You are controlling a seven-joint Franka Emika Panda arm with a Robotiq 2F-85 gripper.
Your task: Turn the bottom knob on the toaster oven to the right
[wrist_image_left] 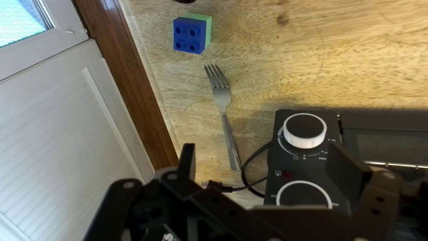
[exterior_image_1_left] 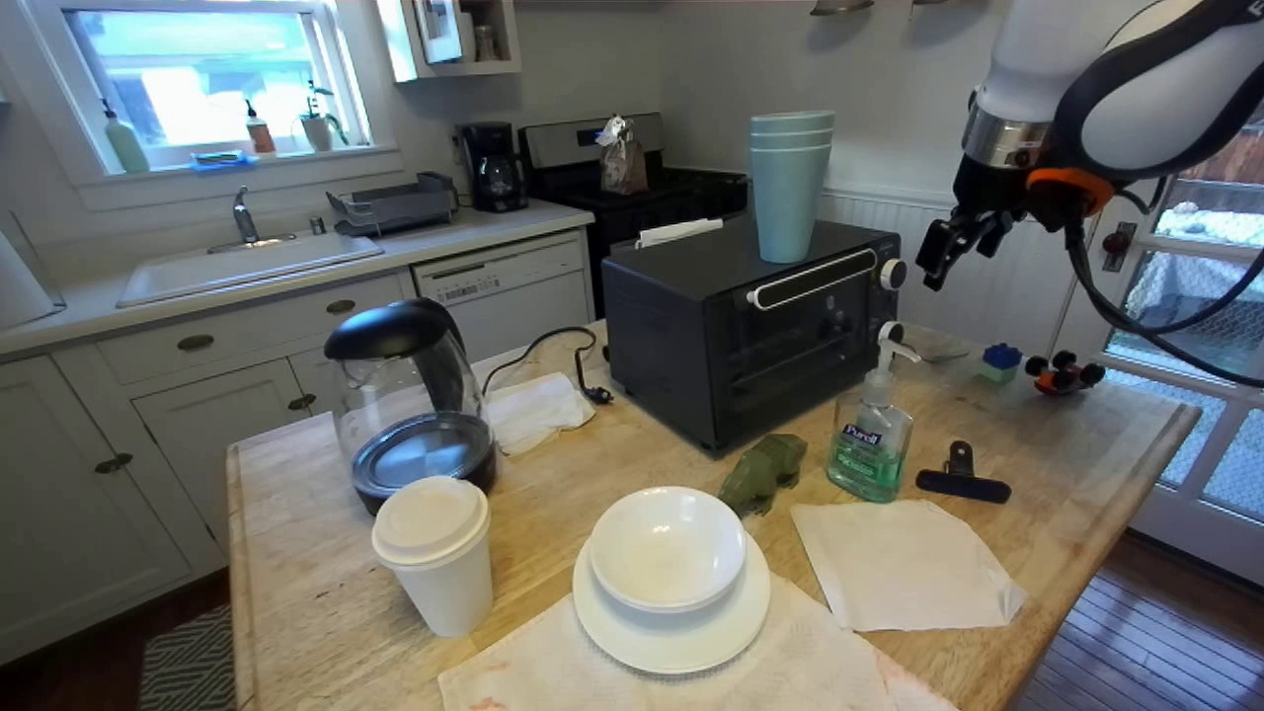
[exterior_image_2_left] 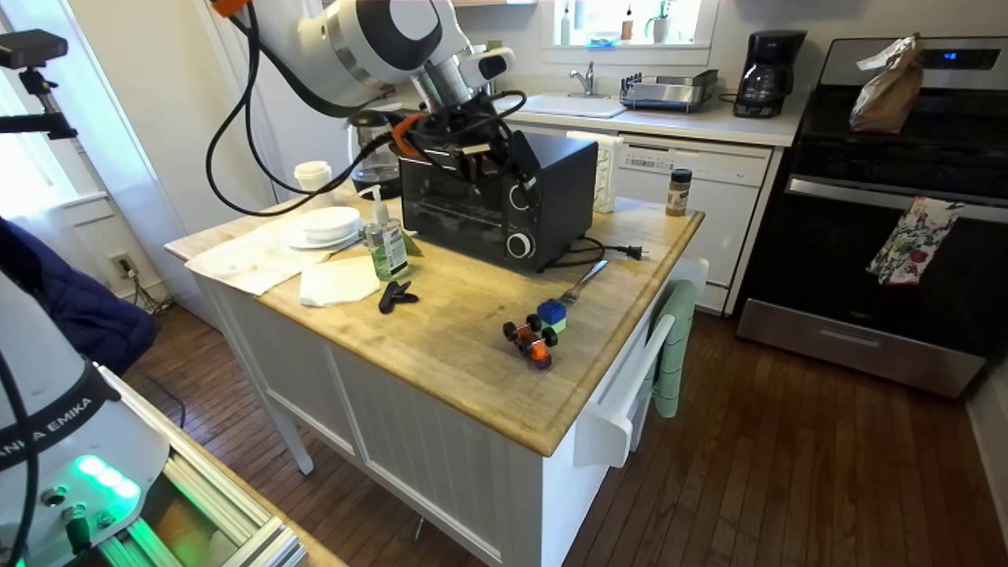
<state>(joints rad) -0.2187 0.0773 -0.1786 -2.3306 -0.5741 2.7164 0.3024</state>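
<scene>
The black toaster oven point(exterior_image_1_left: 657, 346) stands on the wooden table and also shows in an exterior view point(exterior_image_2_left: 571, 185). Its bottom knob point(exterior_image_2_left: 520, 246), white-rimmed with a dark face, shows in both exterior views point(exterior_image_1_left: 891, 333). The wrist view is upside down, so the bottom knob point(wrist_image_left: 305, 130) appears above the top knob point(wrist_image_left: 303, 194) there. My gripper point(wrist_image_left: 267, 160) is open and empty, its fingers wide apart. It hangs in front of the control panel near the top knob's height point(exterior_image_1_left: 956, 255), apart from both knobs. The palm hides part of the top knob in the wrist view.
Pale blue cups point(exterior_image_1_left: 790, 188) stand stacked on the oven. A sanitizer bottle point(exterior_image_1_left: 871, 444) stands in front of it, near a black clip point(exterior_image_1_left: 963, 479). A fork point(wrist_image_left: 222, 97), a blue-green block point(wrist_image_left: 190, 35), a toy car point(exterior_image_2_left: 531, 340) and a power cord point(wrist_image_left: 245, 174) lie near the knob end.
</scene>
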